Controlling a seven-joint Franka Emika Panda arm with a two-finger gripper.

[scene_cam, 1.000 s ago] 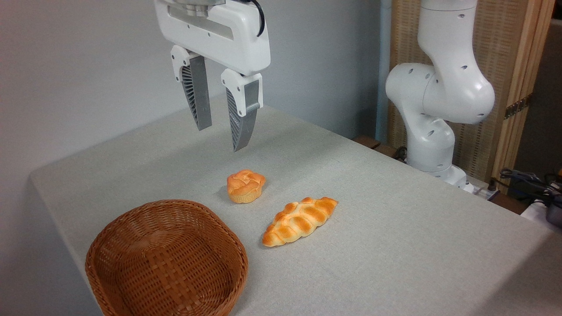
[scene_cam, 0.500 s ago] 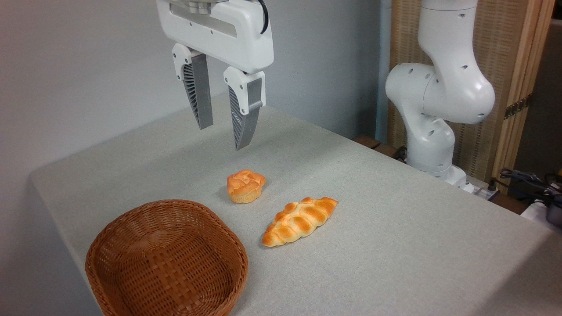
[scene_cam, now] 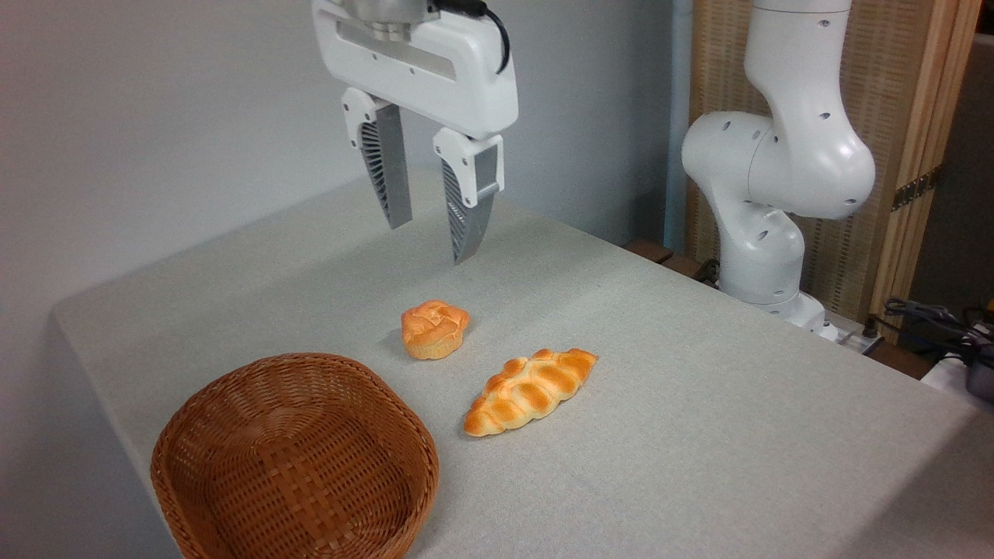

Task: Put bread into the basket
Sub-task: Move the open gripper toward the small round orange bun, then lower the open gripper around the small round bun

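The bread (scene_cam: 435, 329), a small round orange-golden bun with a knotted top, sits on the grey tablecloth near the middle of the table. The basket (scene_cam: 295, 458), brown woven wicker and empty, stands at the front left, a short gap from the bun. My gripper (scene_cam: 431, 243) hangs open well above the table, a little behind and above the bun, with nothing between its fingers (scene_cam: 466, 213).
A longer braided loaf (scene_cam: 530, 389) lies to the right of the bun and the basket. The arm's white base (scene_cam: 765, 233) stands at the table's back right edge. Cables (scene_cam: 932, 318) lie at the far right. A wall runs behind the table.
The gripper has moved to the right and stays open at about the same height. The bun, loaf and basket have not moved.
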